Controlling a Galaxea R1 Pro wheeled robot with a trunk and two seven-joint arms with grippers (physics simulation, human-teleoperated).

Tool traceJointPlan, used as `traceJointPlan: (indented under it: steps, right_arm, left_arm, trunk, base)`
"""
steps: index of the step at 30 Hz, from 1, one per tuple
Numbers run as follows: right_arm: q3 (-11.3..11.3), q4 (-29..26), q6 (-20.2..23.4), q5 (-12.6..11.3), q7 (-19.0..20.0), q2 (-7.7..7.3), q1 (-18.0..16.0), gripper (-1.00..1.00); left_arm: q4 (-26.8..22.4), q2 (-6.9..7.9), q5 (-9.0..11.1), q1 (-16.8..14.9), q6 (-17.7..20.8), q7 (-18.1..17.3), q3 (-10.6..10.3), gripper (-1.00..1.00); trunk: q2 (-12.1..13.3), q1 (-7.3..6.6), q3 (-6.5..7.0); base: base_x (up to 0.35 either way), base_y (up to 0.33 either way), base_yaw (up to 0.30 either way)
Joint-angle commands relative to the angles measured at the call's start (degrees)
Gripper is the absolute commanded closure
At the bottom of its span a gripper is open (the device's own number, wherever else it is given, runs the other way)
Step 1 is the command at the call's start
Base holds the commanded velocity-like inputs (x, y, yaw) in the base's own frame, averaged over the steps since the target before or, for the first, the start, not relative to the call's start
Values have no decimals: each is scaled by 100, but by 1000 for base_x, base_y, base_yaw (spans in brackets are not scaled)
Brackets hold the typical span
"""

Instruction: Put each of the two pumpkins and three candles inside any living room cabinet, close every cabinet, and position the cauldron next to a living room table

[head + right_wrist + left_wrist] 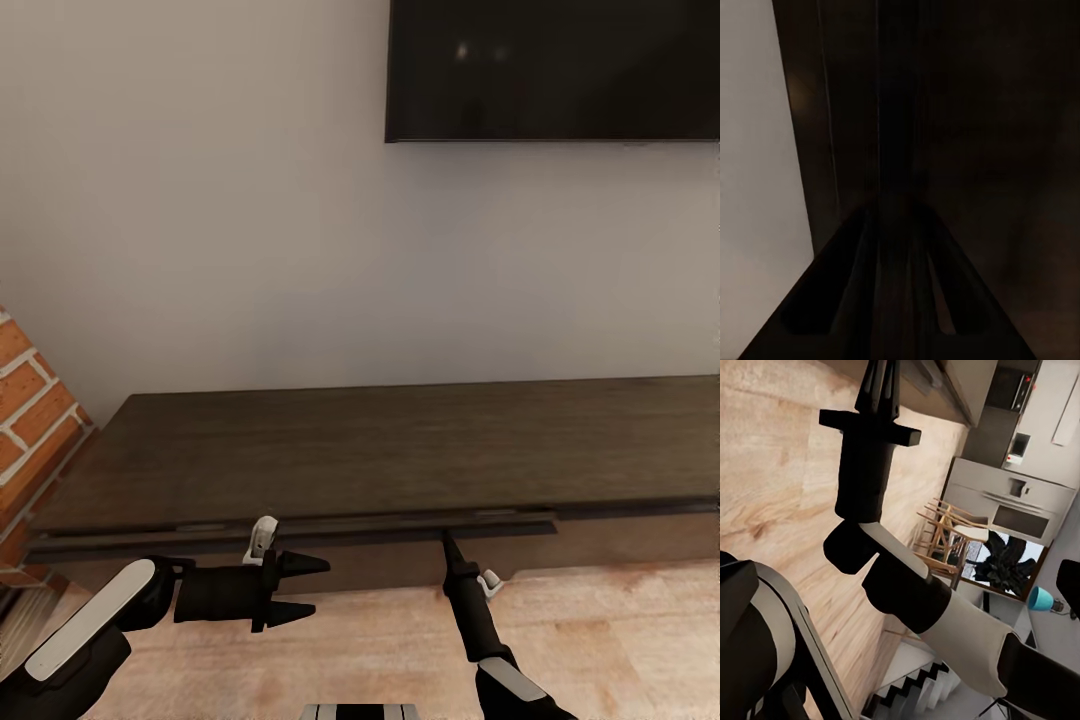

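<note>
the cabinet (330, 450) stands under the television (552, 70), one drawer (300, 535) slightly out; the right gripper (447, 541), fingers together and empty, touches that drawer's front; the left gripper (305, 587), narrowly parted, holds nothing; closing seems unfinished.

Tight squeeze at the cabinet front

The right gripper (447, 541) has its tip right on the top edge of the pulled-out drawer front, fingers together. The left gripper (305, 586), spread apart, hangs over bare wood floor (600, 640). Brick wall (30, 420) crowds the left end.
</note>
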Motion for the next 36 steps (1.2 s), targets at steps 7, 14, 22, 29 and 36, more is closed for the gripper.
traceJointPlan:
  steps: [7,14,22,29,36]
  right_arm:
    - [57,4,-31,-45,56,-2,-5,100]
    - [57,-1,-31,-45,56,-2,-3,100]
    - [57,-1,-31,-45,62,-2,-4,100]
    - [57,1,-26,-45,71,-2,-2,100]
    - [57,0,-28,-45,80,-2,-4,100]
  left_arm:
    - [-9,4,61,-4,0,50,-7,-100]
    - [-10,4,61,-4,0,48,-7,-100]
    - [-79,4,61,-4,0,49,-7,-100]
    - [-104,4,67,-4,0,49,-7,-100]
    - [-98,4,67,-4,0,49,-7,-100]
  trunk:
    - [-2,-2,-5]
    - [-2,-2,-5]
    - [-2,-2,-5]
    - [-2,-2,-5]
    - [-2,-2,-5]
  base:
    - [-98,0,0]
    - [-141,0,0]
    - [-113,0,0]
    - [-84,0,0]
    - [-87,0,0]
